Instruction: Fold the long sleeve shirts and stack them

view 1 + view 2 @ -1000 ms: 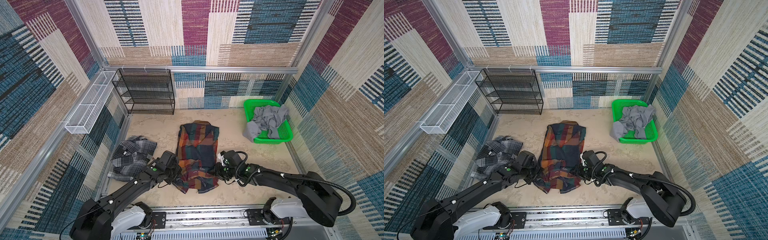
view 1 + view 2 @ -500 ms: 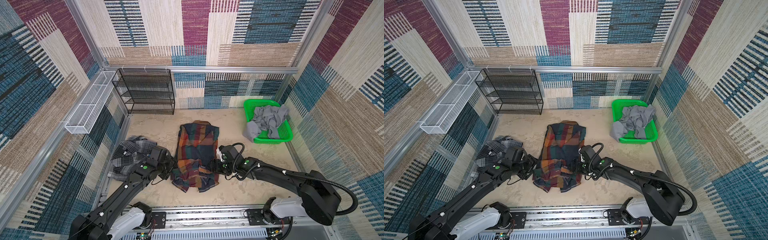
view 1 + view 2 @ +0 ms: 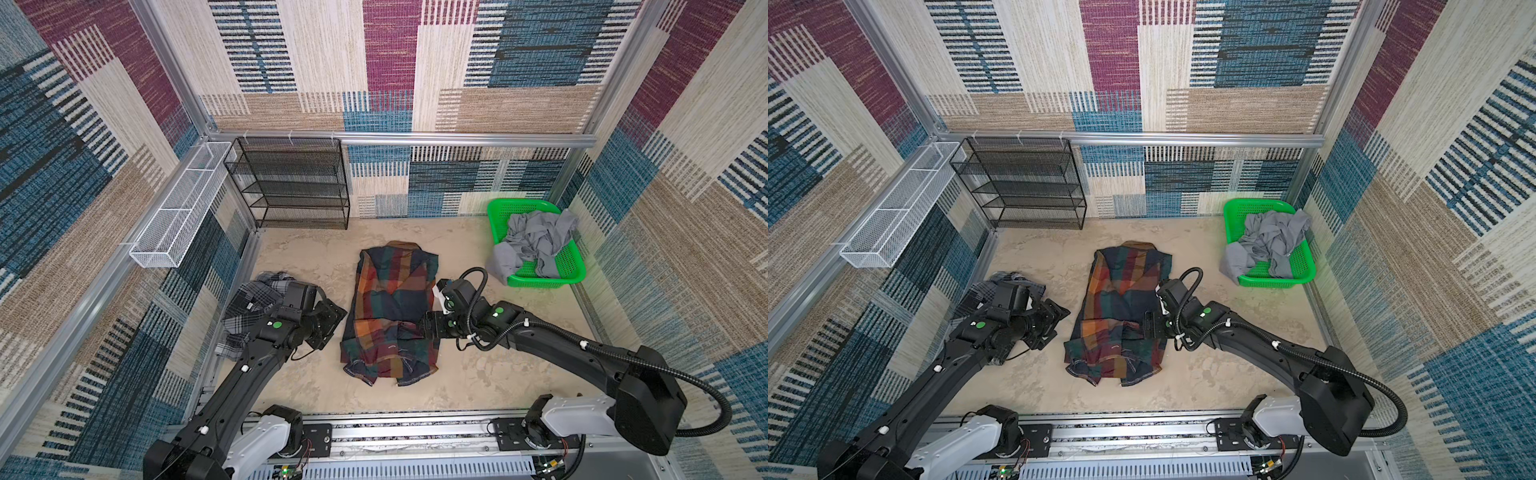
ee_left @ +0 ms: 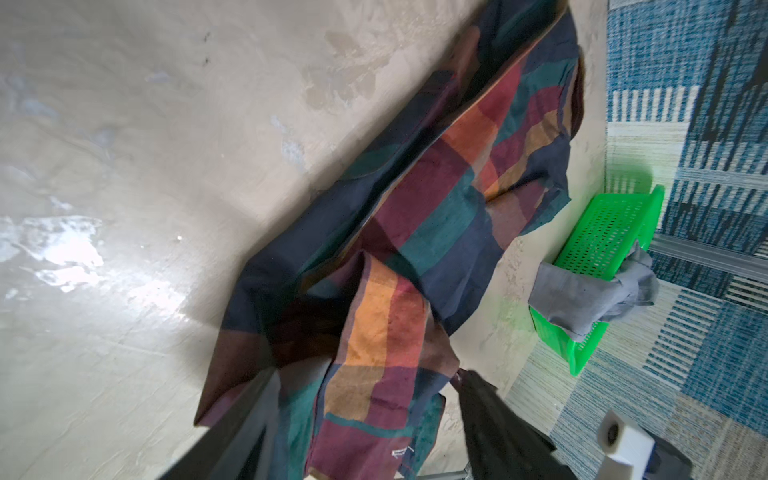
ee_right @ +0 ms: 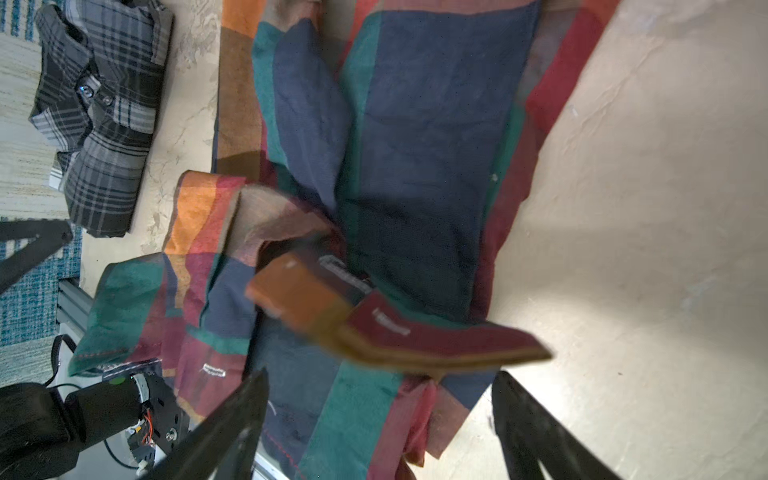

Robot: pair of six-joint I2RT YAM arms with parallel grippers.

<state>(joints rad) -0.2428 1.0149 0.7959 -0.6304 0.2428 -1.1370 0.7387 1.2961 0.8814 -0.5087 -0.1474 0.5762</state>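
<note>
The large navy, orange, red and green plaid shirt (image 3: pixel 390 316) (image 3: pixel 1121 316) lies lengthwise mid-table, its near end rumpled. The smaller grey-black-white plaid shirt (image 3: pixel 249 303) (image 5: pixel 99 120) is bunched at the left, partly behind my left arm. My left gripper (image 3: pixel 332 322) (image 4: pixel 369 374) is open just off the large shirt's left edge, holding nothing. My right gripper (image 3: pixel 428 328) (image 5: pixel 382 376) is open at that shirt's right edge. A red and orange cuff (image 5: pixel 395 328) shows blurred, loose in front of it.
A green basket (image 3: pixel 540 279) holding a grey garment (image 3: pixel 536 241) stands at the back right. A black wire rack (image 3: pixel 291 183) stands against the back wall and a white wire basket (image 3: pixel 178 220) hangs on the left wall. An aluminium rail (image 3: pixel 415 432) runs along the front.
Both grippers have opened and let go of the large shirt. The left one has drawn back to the left, off the cloth. The right one has moved away from me along the shirt's right edge.
</note>
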